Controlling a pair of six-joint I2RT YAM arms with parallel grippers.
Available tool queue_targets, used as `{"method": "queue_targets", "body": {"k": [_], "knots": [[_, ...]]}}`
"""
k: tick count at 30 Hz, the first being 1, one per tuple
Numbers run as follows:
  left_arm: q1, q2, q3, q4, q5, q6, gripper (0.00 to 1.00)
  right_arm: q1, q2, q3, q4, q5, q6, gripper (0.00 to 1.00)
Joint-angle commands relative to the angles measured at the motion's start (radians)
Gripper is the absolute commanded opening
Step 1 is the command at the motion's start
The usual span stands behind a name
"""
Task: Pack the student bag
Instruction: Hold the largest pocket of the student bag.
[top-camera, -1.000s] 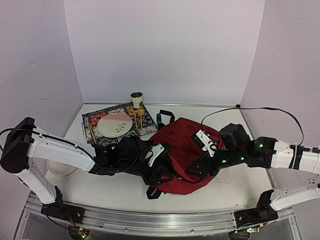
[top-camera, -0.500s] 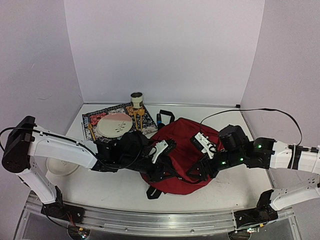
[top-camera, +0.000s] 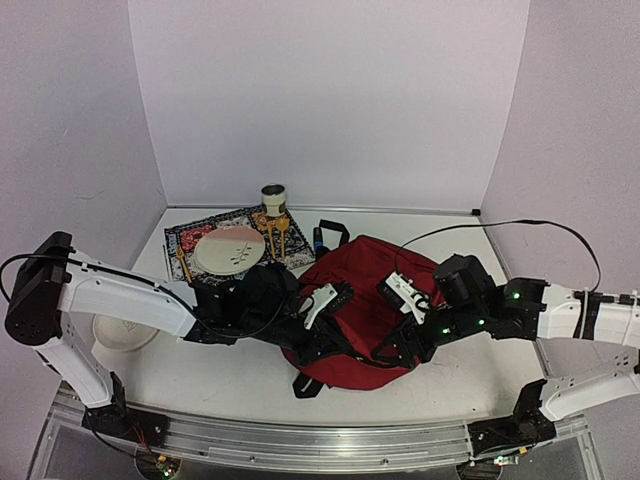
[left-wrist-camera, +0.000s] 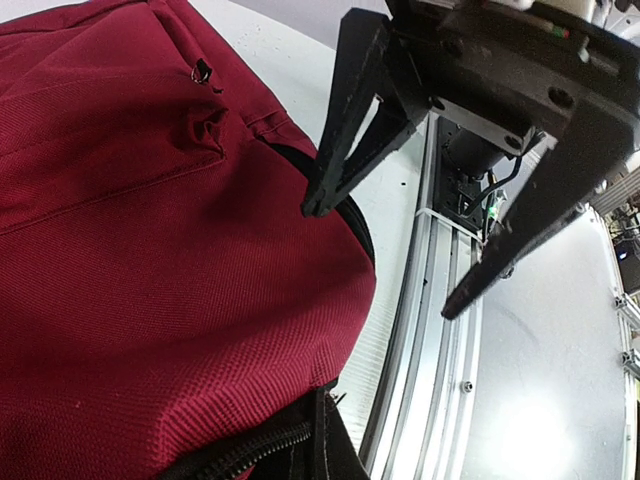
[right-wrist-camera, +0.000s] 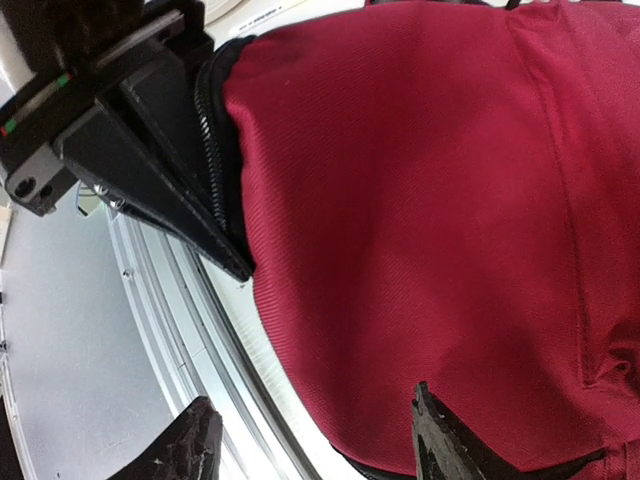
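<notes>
The student bag (top-camera: 362, 283), dark red with a black zipper, lies in the middle of the table. It fills the left wrist view (left-wrist-camera: 150, 250) and the right wrist view (right-wrist-camera: 420, 200). My left gripper (top-camera: 318, 335) is shut on the bag's near zippered edge; the right wrist view shows it (right-wrist-camera: 222, 235) pinching that edge. My right gripper (top-camera: 396, 345) is open at the bag's near right side, with its fingertips (right-wrist-camera: 440, 445) astride the bag's rim. From the left wrist it (left-wrist-camera: 385, 255) shows spread just over the fabric.
A patterned mat (top-camera: 190, 238) at the back left carries a plate (top-camera: 230, 250), wooden utensils (top-camera: 275, 238) and a can (top-camera: 273, 199). A white bowl (top-camera: 118, 335) sits at the left. The metal rail (top-camera: 330, 440) runs along the near table edge.
My left gripper moved right onto the bag's near edge and closed on it. My right gripper shifted slightly left and stayed open.
</notes>
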Motion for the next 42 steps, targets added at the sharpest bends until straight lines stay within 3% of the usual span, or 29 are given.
{"method": "queue_targets", "body": {"k": [1, 8, 11, 16, 18, 36, 38, 42], "knots": [[0.006, -0.068, 0.023, -0.003, 0.011, -0.019, 0.0, 0.037, 0.043, 0.011, -0.014, 0.007, -0.038, 0.66], [0.006, -0.163, 0.001, -0.022, -0.037, -0.034, 0.0, 0.066, 0.132, 0.031, -0.014, 0.081, -0.068, 0.64], [0.006, -0.192, -0.007, -0.045, -0.084, -0.039, 0.0, 0.066, 0.152, 0.042, -0.043, 0.103, -0.067, 0.48], [0.025, -0.213, -0.039, -0.086, -0.182, -0.071, 0.0, 0.066, 0.127, 0.04, -0.077, 0.134, -0.045, 0.06], [0.032, -0.224, -0.056, -0.089, -0.192, -0.084, 0.0, 0.067, 0.103, 0.032, -0.087, 0.159, -0.035, 0.0], [0.11, -0.394, -0.216, -0.176, -0.474, -0.167, 0.0, 0.023, -0.046, 0.01, -0.23, 0.279, 0.079, 0.0], [0.111, -0.413, -0.237, -0.167, -0.466, -0.18, 0.0, 0.02, -0.051, 0.009, -0.231, 0.27, 0.077, 0.0], [0.111, -0.431, -0.287, -0.014, -0.311, -0.216, 0.0, 0.02, -0.014, 0.026, -0.192, 0.203, 0.045, 0.0]]}}
